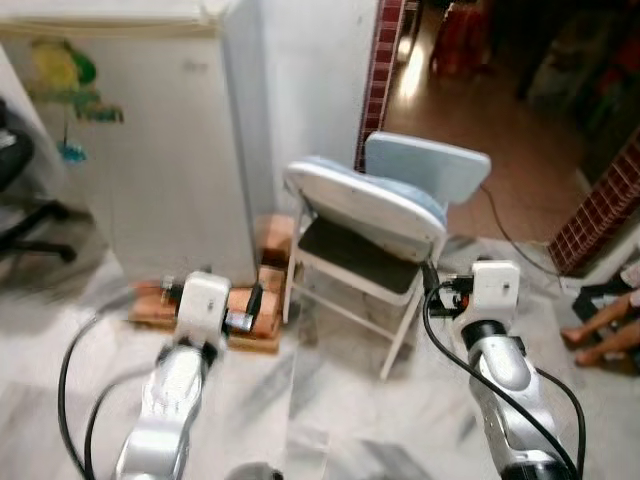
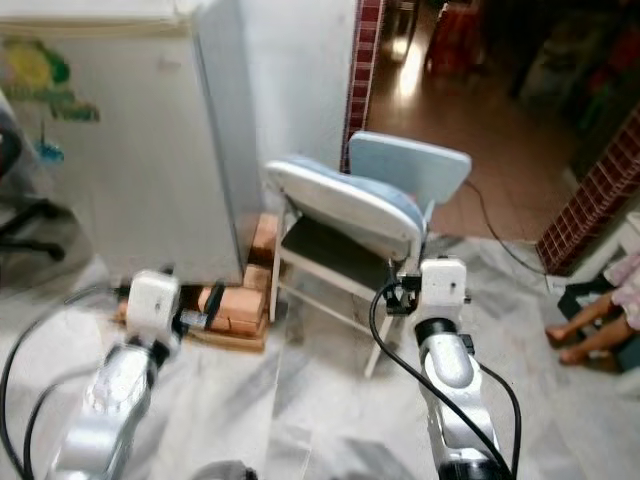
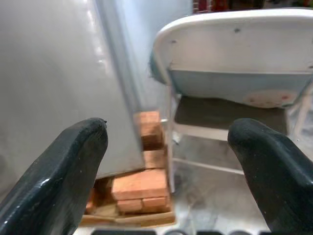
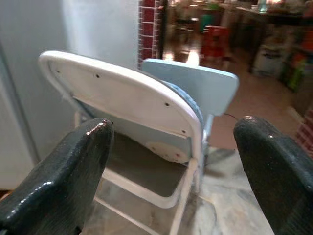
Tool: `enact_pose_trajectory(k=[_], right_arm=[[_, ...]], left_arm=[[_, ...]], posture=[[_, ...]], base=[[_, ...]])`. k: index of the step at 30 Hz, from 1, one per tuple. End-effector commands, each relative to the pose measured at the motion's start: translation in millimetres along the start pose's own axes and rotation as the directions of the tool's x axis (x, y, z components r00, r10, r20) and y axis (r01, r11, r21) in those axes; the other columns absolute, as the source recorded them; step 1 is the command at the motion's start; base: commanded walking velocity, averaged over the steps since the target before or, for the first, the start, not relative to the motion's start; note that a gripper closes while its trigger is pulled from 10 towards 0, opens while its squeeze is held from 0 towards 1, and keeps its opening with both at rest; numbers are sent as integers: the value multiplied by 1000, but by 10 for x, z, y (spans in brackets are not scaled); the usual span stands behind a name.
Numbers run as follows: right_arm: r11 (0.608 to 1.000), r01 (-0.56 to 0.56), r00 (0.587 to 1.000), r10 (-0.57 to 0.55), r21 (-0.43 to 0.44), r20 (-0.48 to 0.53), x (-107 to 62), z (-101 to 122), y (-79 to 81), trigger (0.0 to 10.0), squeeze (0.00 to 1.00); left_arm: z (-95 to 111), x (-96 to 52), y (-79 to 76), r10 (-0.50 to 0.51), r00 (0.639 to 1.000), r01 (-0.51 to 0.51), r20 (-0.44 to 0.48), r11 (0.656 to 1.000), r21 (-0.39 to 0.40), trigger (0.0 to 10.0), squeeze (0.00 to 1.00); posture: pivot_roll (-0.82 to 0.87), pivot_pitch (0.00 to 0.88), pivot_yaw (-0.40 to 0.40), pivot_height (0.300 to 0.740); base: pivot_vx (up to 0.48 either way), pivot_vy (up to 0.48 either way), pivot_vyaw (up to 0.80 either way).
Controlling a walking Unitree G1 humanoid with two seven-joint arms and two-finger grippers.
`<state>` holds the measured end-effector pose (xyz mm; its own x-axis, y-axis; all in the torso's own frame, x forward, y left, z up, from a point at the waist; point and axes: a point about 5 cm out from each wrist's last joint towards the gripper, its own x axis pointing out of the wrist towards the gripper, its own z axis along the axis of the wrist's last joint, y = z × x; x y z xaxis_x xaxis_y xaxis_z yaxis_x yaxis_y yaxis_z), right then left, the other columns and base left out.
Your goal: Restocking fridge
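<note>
The tall white fridge with a smooth door stands at the left, closed, on a stack of rough orange bricks. The left gripper hangs before the bricks, its black fingers spread apart and holding nothing. Beside the fridge is a folding metal chair with a pale blue padded seat. The right gripper points at this chair, also released and empty. The floor of glossy veined marble lies under all.

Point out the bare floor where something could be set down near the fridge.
Bare marble floor lies between the two arms, before the folding chair. Crowded: bricks fill the gap between fridge and chair. A person's feet rest at far right.
</note>
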<state>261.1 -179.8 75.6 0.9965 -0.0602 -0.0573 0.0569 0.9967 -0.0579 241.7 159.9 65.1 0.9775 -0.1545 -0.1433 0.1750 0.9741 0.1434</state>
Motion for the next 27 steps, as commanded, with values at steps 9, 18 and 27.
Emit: enact_pose_trajectory(k=[9, 18, 27], right_arm=[[997, 12, 1000, -14, 74, 20, 1, -7, -21, 10000, 0], [997, -23, 1000, 23, 72, 12, -3, -14, 20, 10000, 0], [997, -47, 999, 45, 68, 30, 57, 23, 54, 10000, 0]], left_arm=[[38, 61, 172, 89, 996, -90, 14, 995, 34, 10000, 0], [8, 88, 205, 89, 996, -89, 4, 995, 41, 10000, 0], [67, 165, 224, 98, 995, -99, 28, 994, 39, 10000, 0]], posture=[[5, 0, -20, 740], [-6, 0, -13, 740], [-10, 0, -11, 740]], base=[[0, 480, 0], [0, 480, -533], [0, 480, -800]])
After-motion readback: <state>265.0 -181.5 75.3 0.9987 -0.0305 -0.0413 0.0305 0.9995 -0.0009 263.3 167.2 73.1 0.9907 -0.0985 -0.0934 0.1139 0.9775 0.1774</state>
